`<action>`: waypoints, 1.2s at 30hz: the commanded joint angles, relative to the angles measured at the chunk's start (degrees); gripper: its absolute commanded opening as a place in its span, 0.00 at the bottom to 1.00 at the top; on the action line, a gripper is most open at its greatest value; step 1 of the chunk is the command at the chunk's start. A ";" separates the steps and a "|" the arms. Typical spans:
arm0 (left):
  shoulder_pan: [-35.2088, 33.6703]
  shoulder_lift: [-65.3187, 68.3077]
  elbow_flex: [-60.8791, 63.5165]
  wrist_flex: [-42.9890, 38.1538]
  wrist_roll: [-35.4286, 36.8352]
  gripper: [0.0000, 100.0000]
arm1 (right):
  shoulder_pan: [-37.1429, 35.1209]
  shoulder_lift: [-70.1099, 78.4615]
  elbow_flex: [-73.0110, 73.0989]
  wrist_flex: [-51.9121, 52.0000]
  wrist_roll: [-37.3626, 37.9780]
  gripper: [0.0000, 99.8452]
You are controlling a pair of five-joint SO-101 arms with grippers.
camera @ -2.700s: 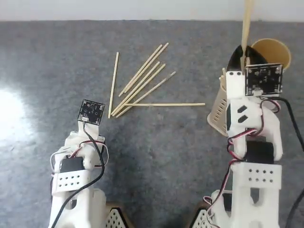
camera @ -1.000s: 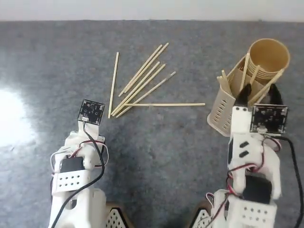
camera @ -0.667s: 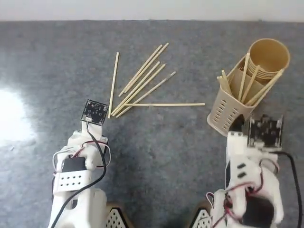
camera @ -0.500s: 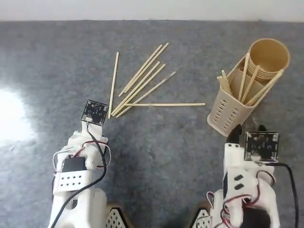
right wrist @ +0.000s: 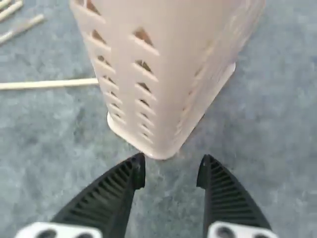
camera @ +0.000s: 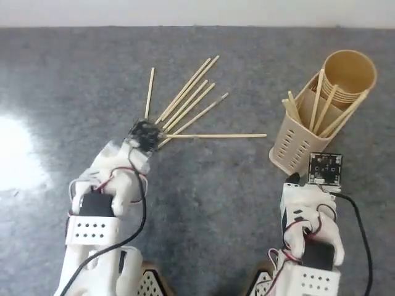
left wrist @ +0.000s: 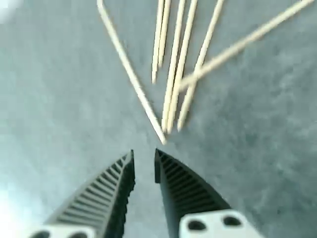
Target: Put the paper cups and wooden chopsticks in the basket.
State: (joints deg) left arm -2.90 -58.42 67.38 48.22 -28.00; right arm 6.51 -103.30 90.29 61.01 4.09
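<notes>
Barely parted and empty, the left gripper (left wrist: 144, 152) is apparently lining up on the loose chopsticks (camera: 184, 111) mid-table, while the right gripper (right wrist: 172, 159), spread empty, is sitting beside the basket (camera: 287, 145).

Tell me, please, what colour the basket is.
The basket is a plain pale beige, with rows of small slots in its wall; the right wrist view shows it best.
</notes>
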 commanded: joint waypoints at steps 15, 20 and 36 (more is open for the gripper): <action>18.29 49.05 -52.26 12.75 -7.56 0.18 | 3.91 -0.75 2.64 -4.44 3.25 0.18; 19.52 57.76 -55.96 8.35 -8.70 0.18 | 8.04 -0.75 2.64 -5.76 1.85 0.18; 14.77 82.55 -75.38 9.58 -15.82 0.18 | 7.69 -0.75 2.99 -7.08 0.35 0.18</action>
State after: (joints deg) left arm 12.92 23.96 -1.80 57.10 -44.62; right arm 13.89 -103.30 93.63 55.38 5.14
